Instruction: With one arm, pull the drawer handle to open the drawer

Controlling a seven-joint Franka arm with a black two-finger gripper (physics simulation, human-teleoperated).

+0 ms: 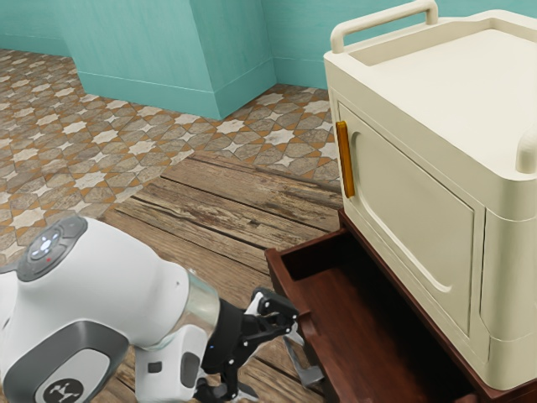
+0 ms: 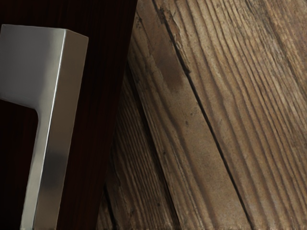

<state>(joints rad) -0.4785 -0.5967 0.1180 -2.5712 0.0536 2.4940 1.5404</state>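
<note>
The wrist view's edge cuts off part of the handle [image 2: 61, 115], and the exterior view's lower edge crops the drawer [image 1: 357, 315]. The claw [image 1: 270, 361] is wide open, fingers well apart, gripping nothing. It's beside the handle on the open drawer's front; whether a finger touches it, I can't tell.

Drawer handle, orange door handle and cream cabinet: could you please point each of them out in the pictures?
Drawer handle [image 2: 64, 105], wrist view: front of its metal bar.
Orange door handle [image 1: 345, 159], exterior view: its middle.
Cream cabinet [image 1: 461, 75], exterior view: its flat top.
</note>
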